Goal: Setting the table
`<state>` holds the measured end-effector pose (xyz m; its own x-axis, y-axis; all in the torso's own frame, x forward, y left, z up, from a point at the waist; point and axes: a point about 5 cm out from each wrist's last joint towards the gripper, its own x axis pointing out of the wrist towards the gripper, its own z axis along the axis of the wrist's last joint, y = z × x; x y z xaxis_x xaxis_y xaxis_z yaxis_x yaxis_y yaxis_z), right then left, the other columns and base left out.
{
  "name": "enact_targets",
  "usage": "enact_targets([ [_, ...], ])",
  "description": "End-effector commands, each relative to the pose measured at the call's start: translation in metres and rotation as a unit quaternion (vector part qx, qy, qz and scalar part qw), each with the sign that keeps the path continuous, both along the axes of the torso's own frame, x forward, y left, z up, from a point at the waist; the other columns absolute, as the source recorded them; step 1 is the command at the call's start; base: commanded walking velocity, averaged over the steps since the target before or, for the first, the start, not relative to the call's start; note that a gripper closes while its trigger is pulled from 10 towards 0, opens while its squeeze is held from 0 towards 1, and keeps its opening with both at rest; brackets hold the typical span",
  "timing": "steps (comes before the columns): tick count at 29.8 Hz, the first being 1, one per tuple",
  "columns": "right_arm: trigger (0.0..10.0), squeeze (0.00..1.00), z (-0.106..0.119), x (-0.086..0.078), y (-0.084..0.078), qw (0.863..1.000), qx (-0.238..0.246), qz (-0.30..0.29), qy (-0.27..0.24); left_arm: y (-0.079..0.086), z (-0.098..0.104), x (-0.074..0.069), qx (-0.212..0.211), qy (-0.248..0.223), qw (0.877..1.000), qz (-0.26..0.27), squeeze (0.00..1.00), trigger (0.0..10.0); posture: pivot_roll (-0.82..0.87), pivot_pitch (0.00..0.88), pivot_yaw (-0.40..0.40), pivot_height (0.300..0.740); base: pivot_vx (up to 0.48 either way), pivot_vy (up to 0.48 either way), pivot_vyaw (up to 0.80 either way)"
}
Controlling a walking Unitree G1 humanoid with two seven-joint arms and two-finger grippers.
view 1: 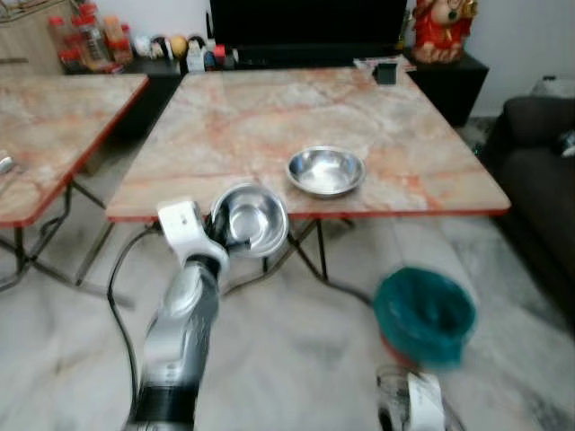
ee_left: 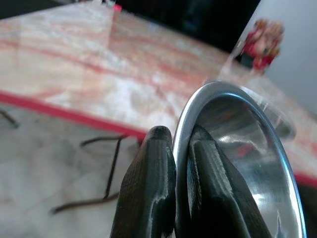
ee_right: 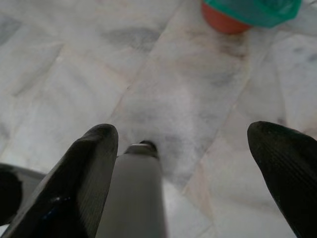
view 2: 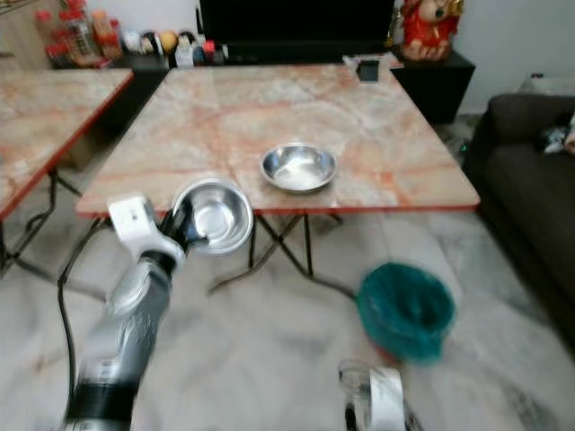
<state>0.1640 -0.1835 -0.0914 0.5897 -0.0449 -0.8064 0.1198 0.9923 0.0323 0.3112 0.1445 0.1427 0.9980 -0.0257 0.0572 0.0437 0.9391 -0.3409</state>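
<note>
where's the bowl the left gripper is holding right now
The held steel bowl is pinched by its rim in the left gripper, at the near edge of the marble table, just left of the second steel bowl resting on the tabletop.

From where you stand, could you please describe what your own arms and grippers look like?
The left arm is a rounded silver tube with a black band low down, a white block at the wrist and a black cable looping beside it. The left gripper has two long, ribbed black fingers. The right gripper has two broad, matte black fingers with a grey rod between them.
</note>
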Motion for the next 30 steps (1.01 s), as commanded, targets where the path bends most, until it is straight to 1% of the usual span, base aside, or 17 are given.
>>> enact_targets([
  [1,10.0,0.00,0.0017,0.0040,0.0005,1.000,0.000,-0.001,-0.006,-0.0046,0.0090,0.0003,0.026,-0.021,0.999,-0.022,0.00,10.0,0.04,0.046,0.023,0.707,0.000,0.000,0.00],
  [3,10.0,0.00,0.0017,0.0041,0.0009,1.000,0.000,-0.001,-0.006,-0.0080,0.0110,-0.0005,0.033,-0.030,0.998,-0.033,0.00,10.0,0.05,0.044,0.022,0.707,0.259,0.000,0.00],
  [4,10.0,0.00,0.0018,0.0045,0.0013,1.000,0.001,-0.002,-0.006,-0.0109,0.0121,-0.0011,0.044,-0.035,0.998,-0.041,0.00,10.0,0.05,0.044,0.022,0.707,0.454,0.000,0.00],
  [6,10.0,0.00,0.0019,0.0050,0.0019,1.000,0.002,-0.002,-0.006,-0.0118,0.0123,-0.0015,0.046,-0.036,0.997,-0.043,0.00,10.0,0.05,0.045,0.024,0.707,0.467,0.000,0.00],
  [9,10.0,0.00,0.0020,0.0055,0.0028,1.000,0.005,-0.005,-0.007,-0.0113,0.0121,-0.0021,0.042,-0.034,0.998,-0.040,0.00,10.0,0.05,0.045,0.024,0.707,0.480,0.000,0.00],
  [19,10.0,0.00,0.0020,0.0054,0.0034,1.000,0.003,-0.003,-0.009,-0.0112,0.0136,-0.0013,0.047,-0.037,0.997,-0.044,0.00,10.0,0.04,0.044,0.029,0.707,0.480,0.000,0.00],
  [28,10.0,0.00,0.0018,0.0048,0.0040,1.000,-0.003,0.010,-0.007,-0.0122,0.0140,-0.0020,0.045,-0.038,0.997,-0.046,0.00,10.0,0.04,0.047,0.026,0.707,0.480,0.000,0.00],
  [30,10.0,0.00,0.0018,0.0047,0.0026,1.000,0.000,0.000,-0.008,-0.0122,0.0142,-0.0019,0.044,-0.039,0.997,-0.047,0.00,10.0,0.04,0.048,0.025,0.707,0.480,0.000,0.00],
])
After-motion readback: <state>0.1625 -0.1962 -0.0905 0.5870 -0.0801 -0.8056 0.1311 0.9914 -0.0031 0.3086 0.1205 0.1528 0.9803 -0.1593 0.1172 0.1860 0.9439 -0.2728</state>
